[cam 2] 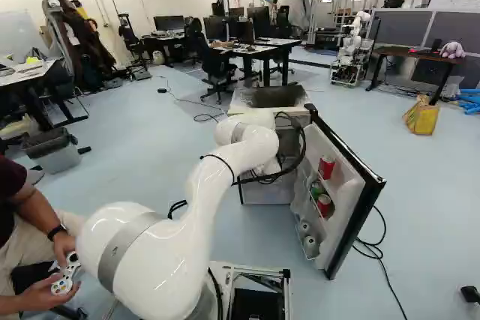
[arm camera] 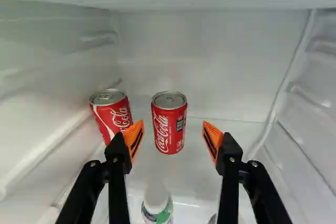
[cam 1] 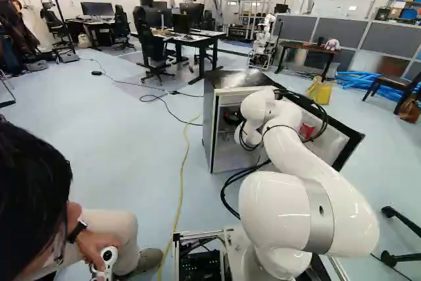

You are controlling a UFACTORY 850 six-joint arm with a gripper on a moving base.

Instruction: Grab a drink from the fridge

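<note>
The fridge lining (arm camera: 220,51) is white; the cans (arm camera: 161,132) inside are red with white script; the door's edge (cam 2: 357,222) is black.

**Robotics laboratory with office workplaces**

Left base view: desks (cam 1: 200,40) with monitors (cam 1: 97,9) and wheeled office chairs (cam 1: 150,45) occupy the far part of the room; grey partitions (cam 1: 371,35) stand at the right. A yellow cable (cam 1: 181,182) crosses the smooth, pale floor (cam 1: 118,143). Right base view: another robot (cam 2: 350,54), beside the partitions, indicates a laboratory.
</note>
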